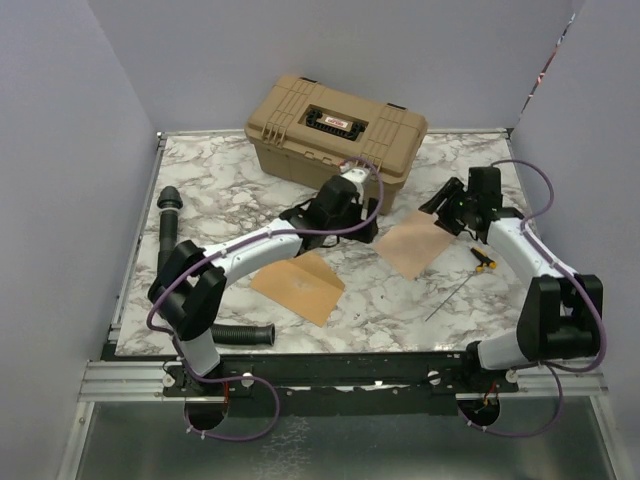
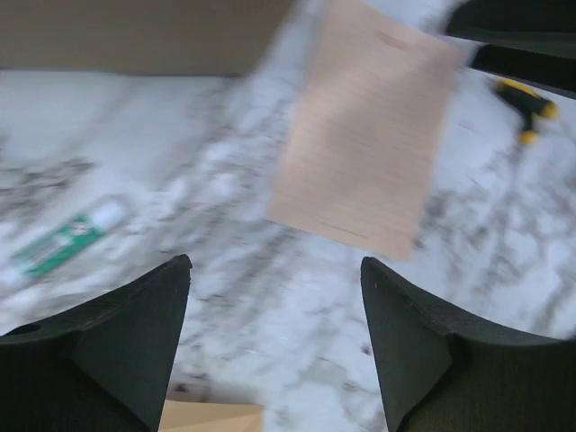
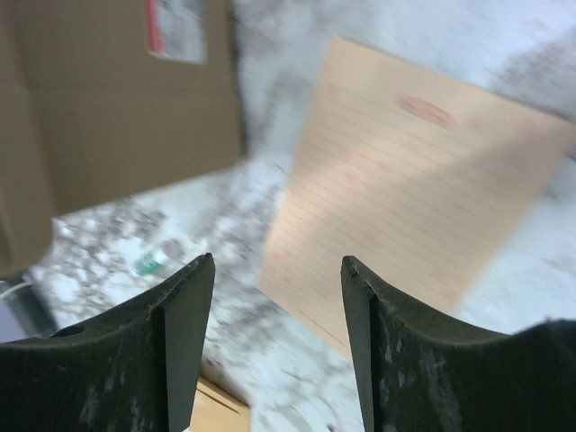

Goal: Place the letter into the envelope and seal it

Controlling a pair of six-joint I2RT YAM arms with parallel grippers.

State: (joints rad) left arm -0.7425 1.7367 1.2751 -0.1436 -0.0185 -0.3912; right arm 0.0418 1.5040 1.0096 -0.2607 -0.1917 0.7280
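Marble table (image 1: pixel 220 185): plain letter (image 3: pixel 414 189) (red print unreadable); left gripper (image 2: pixel 275 270), right gripper (image 3: pixel 277 261) both released.

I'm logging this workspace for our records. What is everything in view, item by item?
tan case: 1, tan with a black plate on the lid, back of the table.
envelope: 1, kraft brown, flat, front centre-left.
letter: 1, pale pinkish-tan, flat, right of the envelope and apart from it.
hose: 1, black and ribbed, along the left side.
screwdriver: 1, yellow and black, right of the letter.
thin rod: 1, dark, near the screwdriver.
small item: 1, green and white, on the marble; too blurred to identify.
table: 1, white-grey marble.
left arm: 1, white and black, mid-table, jaws open.
right arm: 1, white and black, beside the letter, jaws open.
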